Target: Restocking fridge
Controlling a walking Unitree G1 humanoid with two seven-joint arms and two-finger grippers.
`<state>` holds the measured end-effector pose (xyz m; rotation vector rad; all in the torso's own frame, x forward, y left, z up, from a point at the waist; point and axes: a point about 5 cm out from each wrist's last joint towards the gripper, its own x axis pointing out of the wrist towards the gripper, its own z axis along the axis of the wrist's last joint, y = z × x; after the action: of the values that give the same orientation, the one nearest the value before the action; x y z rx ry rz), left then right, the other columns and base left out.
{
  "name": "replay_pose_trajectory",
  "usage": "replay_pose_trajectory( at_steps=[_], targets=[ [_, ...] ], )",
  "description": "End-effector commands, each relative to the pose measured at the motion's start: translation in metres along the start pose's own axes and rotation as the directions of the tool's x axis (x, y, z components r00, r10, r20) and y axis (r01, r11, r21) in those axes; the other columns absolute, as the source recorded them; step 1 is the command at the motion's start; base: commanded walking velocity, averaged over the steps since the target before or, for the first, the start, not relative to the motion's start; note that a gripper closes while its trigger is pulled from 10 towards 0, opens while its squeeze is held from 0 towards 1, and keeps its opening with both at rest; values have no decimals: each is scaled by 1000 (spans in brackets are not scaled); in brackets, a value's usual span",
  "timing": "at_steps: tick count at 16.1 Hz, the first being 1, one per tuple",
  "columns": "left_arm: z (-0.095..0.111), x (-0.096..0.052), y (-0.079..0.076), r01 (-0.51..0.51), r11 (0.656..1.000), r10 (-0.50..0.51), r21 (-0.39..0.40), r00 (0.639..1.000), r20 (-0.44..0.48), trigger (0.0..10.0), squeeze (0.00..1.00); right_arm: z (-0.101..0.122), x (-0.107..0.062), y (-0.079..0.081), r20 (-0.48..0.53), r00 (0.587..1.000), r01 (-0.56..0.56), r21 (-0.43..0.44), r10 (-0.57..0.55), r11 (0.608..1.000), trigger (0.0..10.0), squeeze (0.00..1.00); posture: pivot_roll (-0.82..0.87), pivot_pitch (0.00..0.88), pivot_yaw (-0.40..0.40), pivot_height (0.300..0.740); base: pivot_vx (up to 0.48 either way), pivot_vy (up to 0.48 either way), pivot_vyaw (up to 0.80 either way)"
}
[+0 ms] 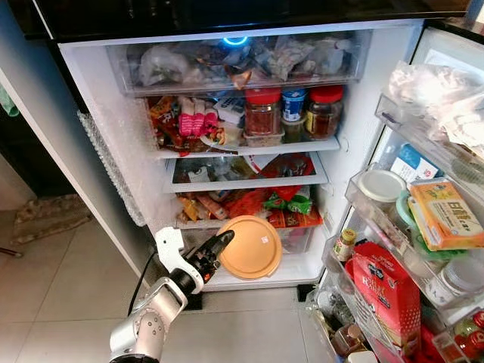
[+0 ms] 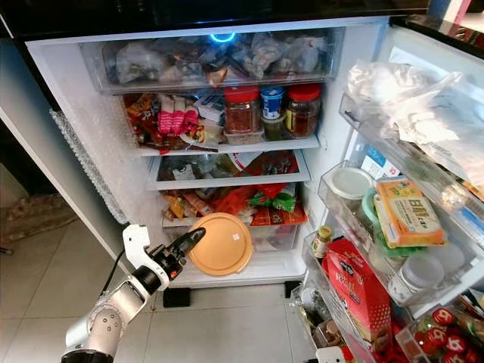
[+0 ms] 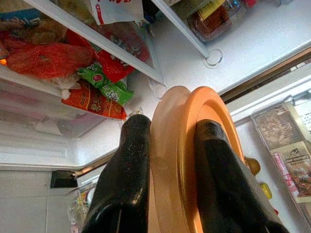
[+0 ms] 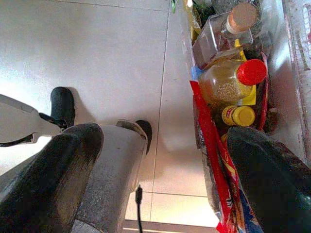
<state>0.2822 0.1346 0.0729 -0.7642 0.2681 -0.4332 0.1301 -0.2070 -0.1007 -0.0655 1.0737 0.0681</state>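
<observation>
My left gripper point(image 1: 221, 243) is shut on the edge of a round orange-lidded container point(image 1: 251, 246), held on its side in front of the fridge's bottom shelf point(image 1: 295, 266). In the left wrist view the two black fingers point(image 3: 127, 170) pinch the container's orange lid and pale tub point(image 3: 184, 145) between them. The right gripper point(image 4: 160, 160) hangs open over the tiled floor beside the door bins. The open fridge point(image 1: 98, 98) has shelves packed with jars point(image 1: 262, 112), packets and bags.
The open fridge door point(image 1: 423, 227) at the right carries bins with a red carton point(image 1: 387, 287), a yellow box point(image 1: 442, 215), tubs and small bottles. Tiled floor point(image 1: 60, 287) lies at the left. A red-capped bottle point(image 4: 228, 80) sits in the lowest door bin.
</observation>
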Motion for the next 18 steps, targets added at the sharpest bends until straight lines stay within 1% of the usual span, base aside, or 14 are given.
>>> replay_pose_trajectory(
  at_steps=[1,4,8,11,14,18],
  targets=[
    [3,-1,2,-13,1000,13,14,1000,12,10000,0,-6,-1,3,-21,1000,-5,9,6,1000,10000,0,-125,0,57,740,0,0,0],
    [4,-1,4,-22,1000,22,19,1000,19,10000,0,-6,0,4,-25,1000,-11,-5,11,1000,10000,0,-101,0,61,736,0,0,0],
    [7,1,1,-14,1000,13,24,999,33,10000,0,-7,0,4,-35,999,-10,-12,10,1000,10000,0,-66,0,59,691,0,0,0],
    [9,2,0,-14,999,12,37,999,43,10000,0,-6,0,2,-40,999,-12,-40,11,999,10000,0,-65,0,47,651,0,0,0],
    [12,5,-2,-14,999,12,40,998,59,10000,0,-5,0,1,-29,1000,-3,-43,2,999,10000,0,-89,0,43,651,0,0,0],
    [10,6,-2,-16,999,14,45,999,48,10000,0,-4,0,1,-23,1000,0,-28,0,1000,10000,0,-110,0,41,651,0,0,0]
  ],
)
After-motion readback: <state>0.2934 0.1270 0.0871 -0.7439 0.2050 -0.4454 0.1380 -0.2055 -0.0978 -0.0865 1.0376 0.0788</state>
